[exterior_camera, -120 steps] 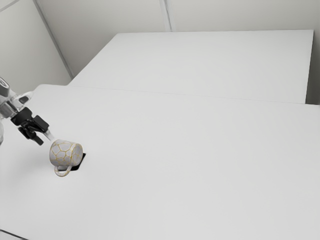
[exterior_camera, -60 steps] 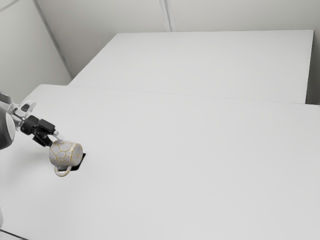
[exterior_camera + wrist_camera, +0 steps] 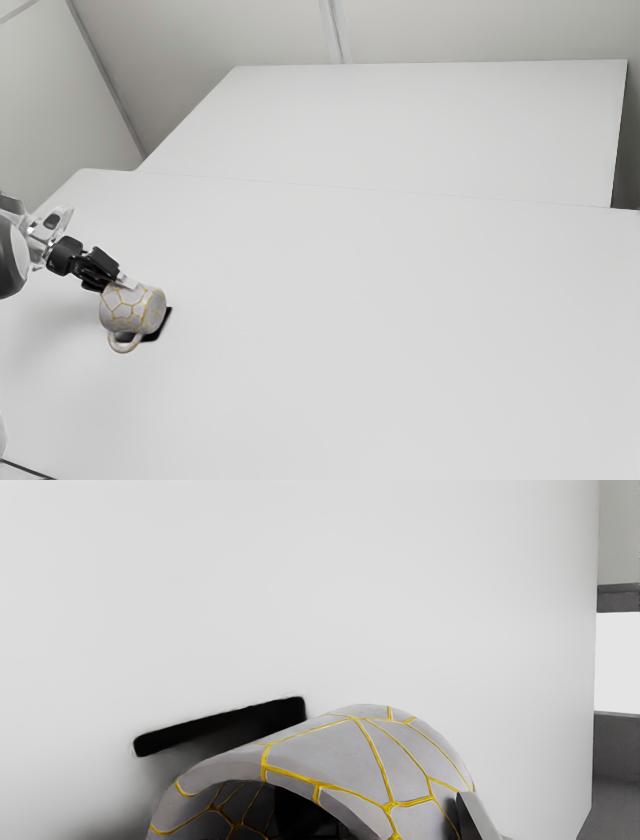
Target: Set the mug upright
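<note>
The mug [image 3: 131,309], white with a yellow cell pattern, lies on its side in the exterior view, its handle toward the front and its mouth facing the arm. My gripper [image 3: 126,284] is at the mouth's upper edge. In the wrist view the mug [image 3: 345,760] shows its dark mouth. The gripper [image 3: 417,815] appears shut on the mug's wall, with a grey fingertip against the outside and the other finger's dark shape inside the mouth, partly hidden by the wall.
A flat black piece [image 3: 162,322] lies on the white table [image 3: 380,330], partly under the mug. Another white surface [image 3: 430,130] stands behind the table. A dark cable [image 3: 28,469] crosses the exterior view's lower left corner.
My hand has come down and toward the exterior view's right, up to the mug's mouth. The fingers, spread apart before, now stand closer together at its wall. The mug has stayed put.
</note>
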